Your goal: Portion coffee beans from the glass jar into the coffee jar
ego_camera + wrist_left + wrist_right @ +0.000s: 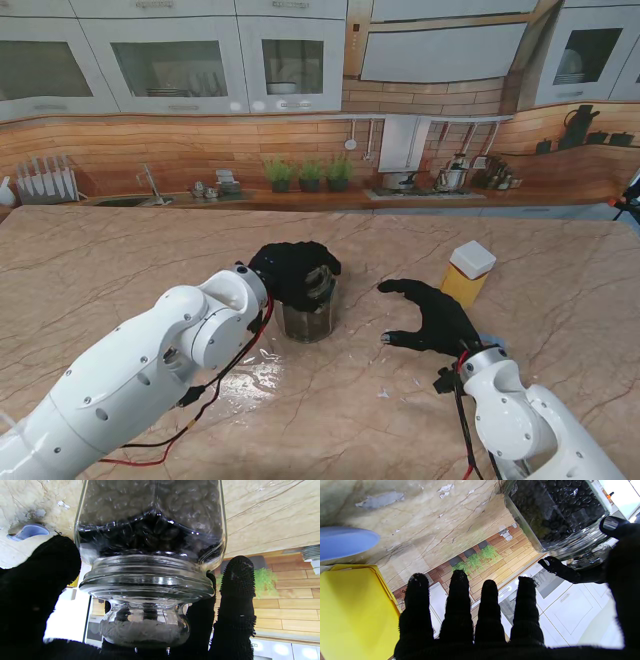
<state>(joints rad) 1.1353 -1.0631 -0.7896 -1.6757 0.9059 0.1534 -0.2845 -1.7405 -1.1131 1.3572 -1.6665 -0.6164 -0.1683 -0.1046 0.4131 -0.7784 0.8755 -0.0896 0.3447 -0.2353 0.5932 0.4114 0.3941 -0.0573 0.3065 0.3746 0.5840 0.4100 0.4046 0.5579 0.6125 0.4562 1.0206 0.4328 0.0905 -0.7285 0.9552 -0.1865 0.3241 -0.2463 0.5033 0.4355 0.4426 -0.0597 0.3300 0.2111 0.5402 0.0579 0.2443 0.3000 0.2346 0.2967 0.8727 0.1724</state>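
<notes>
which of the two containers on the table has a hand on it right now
The glass jar of dark beans: the left hand grips its top. The yellow jar with the white lid stands untouched beyond the open right hand.

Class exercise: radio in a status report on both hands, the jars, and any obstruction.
Left hand shut on glass jar lid, beans inside. Right hand open, holding nothing. Yellow coffee jar capped, untouched, farther right. Right hand between jars.

Bright even light, tabletop glare, sharp focus
</notes>
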